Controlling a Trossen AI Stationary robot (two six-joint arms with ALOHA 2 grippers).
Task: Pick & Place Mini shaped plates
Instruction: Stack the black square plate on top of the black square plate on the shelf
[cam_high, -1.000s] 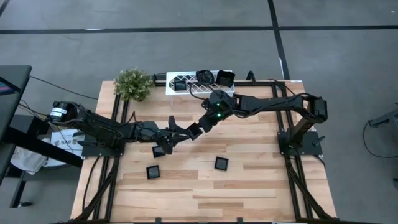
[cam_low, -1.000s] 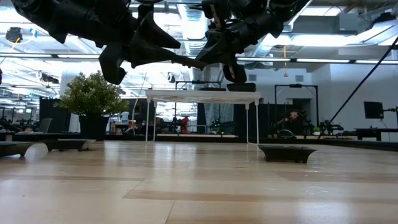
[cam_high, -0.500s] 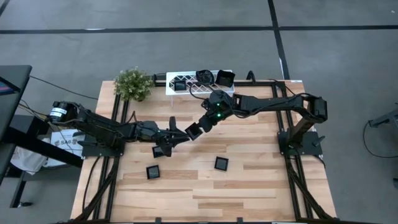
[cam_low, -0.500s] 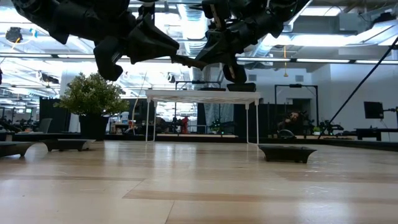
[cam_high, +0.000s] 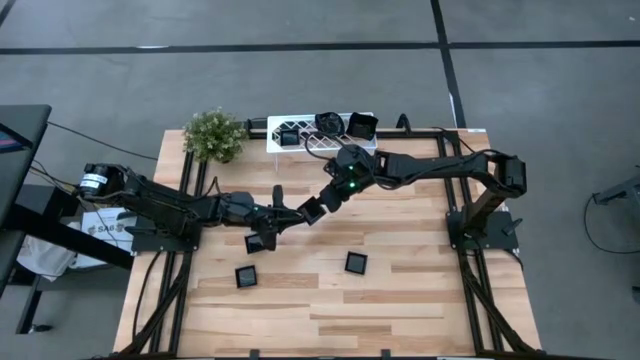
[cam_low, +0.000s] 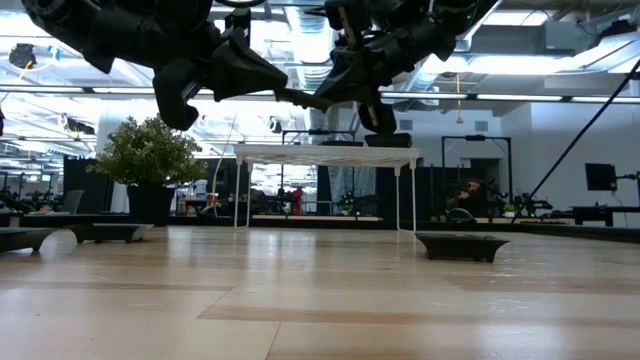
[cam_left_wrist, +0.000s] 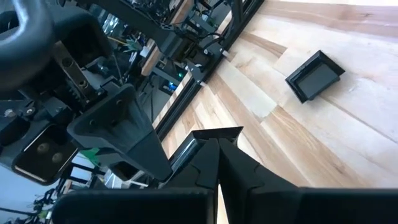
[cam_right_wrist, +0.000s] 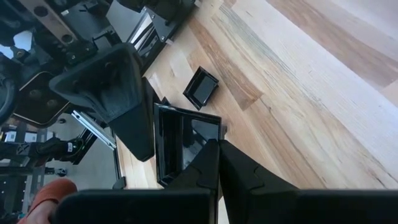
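Plate (cam_high: 311, 211) | clamped between left hand (cam_high: 297, 212) and right hand (cam_high: 320, 205)

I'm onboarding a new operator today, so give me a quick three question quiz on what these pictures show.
1. True or false: both grippers are shut on the same square mini plate held above the table.
2. How many mini plates sit on the white lattice rack? A) one B) three C) five
3. Fill in: the potted plant stands at the table's far ____ corner in the high view.

Key:
1. True: the left gripper and right gripper meet at it.
2. B.
3. Left.
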